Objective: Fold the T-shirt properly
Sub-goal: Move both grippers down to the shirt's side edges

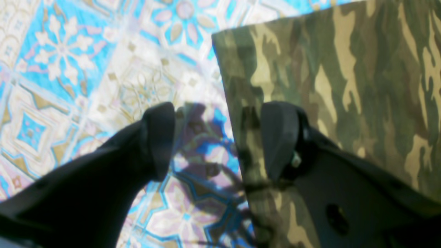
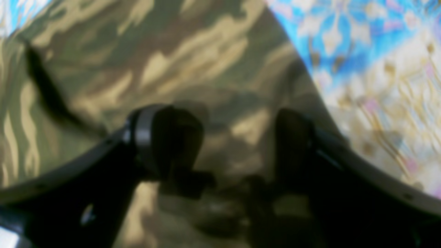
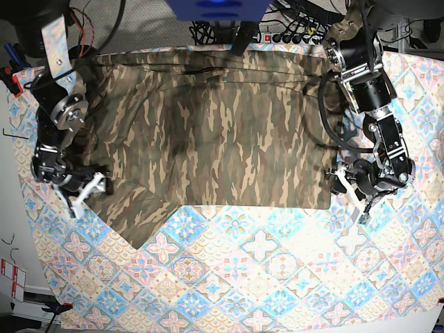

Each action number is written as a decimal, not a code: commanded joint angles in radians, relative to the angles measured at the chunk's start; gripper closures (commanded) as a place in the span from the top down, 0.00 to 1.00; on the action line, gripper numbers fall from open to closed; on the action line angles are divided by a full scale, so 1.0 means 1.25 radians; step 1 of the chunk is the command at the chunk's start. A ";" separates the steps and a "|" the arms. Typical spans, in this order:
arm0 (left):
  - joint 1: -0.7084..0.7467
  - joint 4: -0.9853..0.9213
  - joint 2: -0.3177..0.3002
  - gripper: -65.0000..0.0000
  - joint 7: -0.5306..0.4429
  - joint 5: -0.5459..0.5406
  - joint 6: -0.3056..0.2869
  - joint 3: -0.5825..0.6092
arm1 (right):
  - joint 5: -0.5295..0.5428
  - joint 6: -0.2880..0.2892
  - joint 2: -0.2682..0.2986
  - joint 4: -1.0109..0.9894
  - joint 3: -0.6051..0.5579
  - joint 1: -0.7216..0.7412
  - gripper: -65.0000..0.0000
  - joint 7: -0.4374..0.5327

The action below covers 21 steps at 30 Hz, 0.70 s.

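The camouflage T-shirt (image 3: 222, 139) lies spread flat across the far half of the table, one sleeve (image 3: 135, 218) pointing to the near left. My left gripper (image 3: 349, 189) is open at the shirt's near right edge. In the left wrist view, the left gripper (image 1: 220, 141) straddles that edge, one finger (image 1: 279, 137) over the T-shirt (image 1: 361, 86) and the other (image 1: 160, 137) over the tablecloth. My right gripper (image 3: 84, 191) is open at the sleeve's left side. In the blurred right wrist view, the right gripper (image 2: 231, 148) has both fingers over the T-shirt (image 2: 172, 51).
The blue-and-cream tile-patterned tablecloth (image 3: 263, 277) covers the table, bare along the near half. Cables and a power strip (image 3: 291, 36) lie beyond the left edge. A black cable loops from the arm on the right (image 3: 326, 118) over the shirt's edge.
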 commanded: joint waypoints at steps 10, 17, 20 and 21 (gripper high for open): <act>0.008 0.013 -0.010 0.59 -0.011 -0.004 -0.001 0.000 | 0.008 -0.015 0.113 0.019 0.095 0.018 0.69 0.012; 0.012 0.013 -0.036 0.59 -0.011 -0.012 -0.001 0.000 | 0.004 -0.015 0.117 -0.092 0.103 0.018 0.70 0.028; 0.012 0.013 -0.056 0.59 -0.011 -0.013 -0.001 0.000 | 0.004 -0.016 0.115 -0.144 0.101 0.018 0.70 0.062; 0.012 0.013 -0.061 0.59 -0.011 -0.013 -0.001 0.000 | 0.004 -0.016 0.114 -0.151 0.101 0.018 0.70 0.064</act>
